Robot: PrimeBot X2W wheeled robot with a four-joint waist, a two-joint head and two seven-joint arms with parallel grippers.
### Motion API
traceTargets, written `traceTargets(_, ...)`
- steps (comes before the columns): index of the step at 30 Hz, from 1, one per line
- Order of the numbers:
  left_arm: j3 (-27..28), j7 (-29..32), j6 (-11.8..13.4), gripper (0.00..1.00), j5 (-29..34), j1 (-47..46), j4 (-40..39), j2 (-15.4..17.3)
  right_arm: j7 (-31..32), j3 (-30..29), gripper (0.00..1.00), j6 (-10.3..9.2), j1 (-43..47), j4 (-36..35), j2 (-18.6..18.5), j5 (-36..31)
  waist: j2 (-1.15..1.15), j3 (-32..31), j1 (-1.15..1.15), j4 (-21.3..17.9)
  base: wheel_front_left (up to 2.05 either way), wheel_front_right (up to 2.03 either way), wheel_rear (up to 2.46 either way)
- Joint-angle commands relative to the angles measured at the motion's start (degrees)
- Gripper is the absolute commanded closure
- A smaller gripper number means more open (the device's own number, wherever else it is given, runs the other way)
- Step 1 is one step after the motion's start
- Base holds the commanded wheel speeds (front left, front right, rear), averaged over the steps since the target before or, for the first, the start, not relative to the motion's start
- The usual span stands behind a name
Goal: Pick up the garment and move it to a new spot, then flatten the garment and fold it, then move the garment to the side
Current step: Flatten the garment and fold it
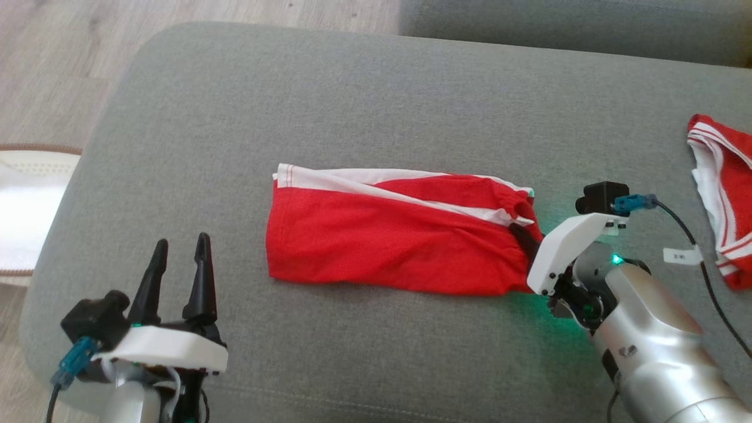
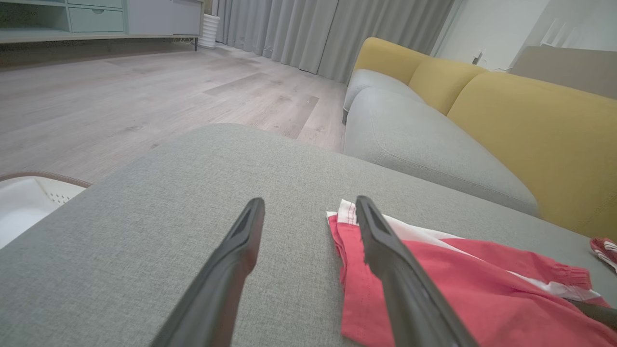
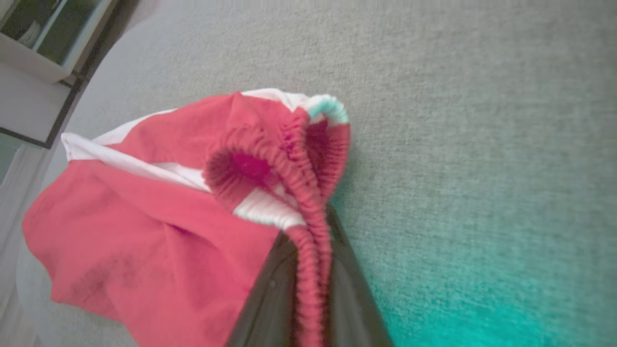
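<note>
The garment [image 1: 388,235] is a pair of red shorts with white side stripes, folded lengthwise into a flat strip in the middle of the grey cushion. My right gripper [image 1: 524,241] is at its right end, shut on the gathered red waistband [image 3: 308,217], which runs between the two dark fingers [image 3: 270,299]. The cloth near that end is puckered and slightly raised. My left gripper [image 1: 179,247] hovers open at the lower left, a short way from the garment's left edge [image 2: 344,260], holding nothing.
A second red and white garment [image 1: 725,200] lies at the cushion's right edge. A white basket [image 1: 29,211] stands on the wood floor to the left. Another grey seat with yellow backrests [image 2: 530,125] lies beyond the cushion [image 1: 352,106].
</note>
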Motion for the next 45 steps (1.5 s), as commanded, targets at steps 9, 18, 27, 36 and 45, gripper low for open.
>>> traceTargets(9, 3.0, -0.7, -0.6, 0.0, 1.2, -1.5, -1.0, 0.3, 3.6, 1.5, 1.0, -0.04, -3.3, -6.5, -4.4, 6.2, 0.0, -1.5, 0.0, -3.5, 0.0, 0.0, 0.0)
traceTargets(18, 3.2, -0.7, -0.9, 0.0, 0.9, -1.2, 0.1, 0.6, 18.3, -0.4, 1.0, -0.04, -3.6, -14.6, -14.1, 15.4, 0.0, -1.9, 0.0, -6.5, 0.0, 0.0, 0.0)
traceTargets(27, 2.0, -0.7, -1.2, 0.0, 0.4, -2.1, 1.5, 0.5, 32.5, -5.0, 1.0, -0.04, -5.7, -16.4, -10.6, 25.5, 0.0, -1.5, 0.0, -5.6, 0.0, 0.0, 0.0)
traceTargets(36, 1.3, -0.7, -1.3, 0.0, -0.4, -2.7, 2.8, 0.0, 36.3, -9.0, 1.0, -0.04, -7.1, -14.6, -2.6, 30.8, 0.0, -1.5, 0.0, -0.1, 0.0, 0.0, 0.0)
traceTargets(45, 0.0, -0.7, -1.3, 0.0, -1.0, -3.4, 3.5, -0.4, 33.8, -8.0, 1.0, -0.04, -8.3, -10.4, 2.0, 28.1, 0.0, -0.7, 0.0, 4.3, 0.0, 0.0, 0.0)
